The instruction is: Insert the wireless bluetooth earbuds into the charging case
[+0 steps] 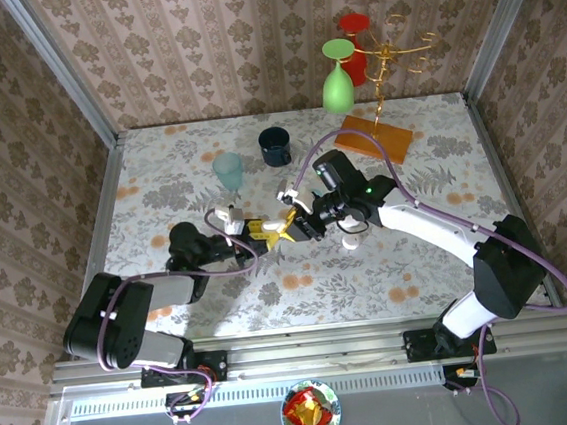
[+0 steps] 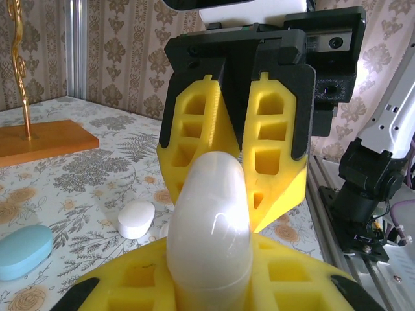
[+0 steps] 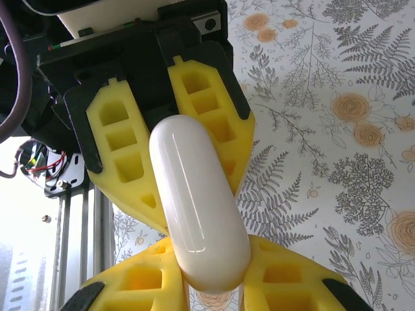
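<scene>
Charging case [image 3: 198, 214] bridges both hands; left gripper [image 2: 209, 275] clamped on one end, right gripper [image 3: 209, 285] pinched narrow on the other; lid looks closed; release left, hold right steady, avoid twisting it loose.

Glossy white case [image 3: 198, 214]; floral table [image 1: 158, 164]; damask walls [image 1: 246, 35]; teal cup [image 1: 227, 170].

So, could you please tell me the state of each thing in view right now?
white case: closed, gripped at both ends.
left end effector: shut on white case.
right end effector: shut on white case.
teal cup: upright.
dark cup: upright.
green glass: hanging upside down.
blue case: closed, lying flat.
</scene>
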Controlling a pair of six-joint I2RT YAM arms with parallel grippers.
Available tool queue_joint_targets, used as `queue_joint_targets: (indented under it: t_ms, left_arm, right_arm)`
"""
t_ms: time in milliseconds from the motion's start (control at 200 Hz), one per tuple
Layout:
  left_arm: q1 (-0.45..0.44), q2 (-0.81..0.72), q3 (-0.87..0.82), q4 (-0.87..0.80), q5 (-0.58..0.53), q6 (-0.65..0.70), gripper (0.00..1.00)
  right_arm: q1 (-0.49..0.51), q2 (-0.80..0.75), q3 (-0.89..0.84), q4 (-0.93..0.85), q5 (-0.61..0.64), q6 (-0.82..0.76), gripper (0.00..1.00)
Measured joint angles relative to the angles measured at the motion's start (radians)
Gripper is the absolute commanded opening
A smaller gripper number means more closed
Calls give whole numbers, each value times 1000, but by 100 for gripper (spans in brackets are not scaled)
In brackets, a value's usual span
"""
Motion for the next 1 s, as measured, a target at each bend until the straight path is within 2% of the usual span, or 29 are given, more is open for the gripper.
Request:
queue_joint_targets:
  t_ms: [200, 330, 520, 705, 790, 1000]
  left_arm:
    - [6, -1, -1, 6, -21, 56, 70]
    - [31, -38, -45, 6, -57, 120, 85]
    - [60, -178, -120, -70, -109, 249, 92]
    - [51, -435, -107, -449, -195, 462, 99]
    - [45, -527, -103, -572, -246, 532, 100]
    - [44, -556, -101, -740, -319, 612, 99]
  right_arm:
    - [-1, -1, -13, 36, -15, 31, 12]
    - [-17, -2, -45, 79, -12, 76, 12]
    - [-45, -1, -115, 150, 59, 213, 12]
    - [-50, 48, -159, 219, 138, 375, 13]
    - [-50, 89, -199, 262, 155, 439, 13]
    - [-50, 185, -228, 295, 181, 525, 13]
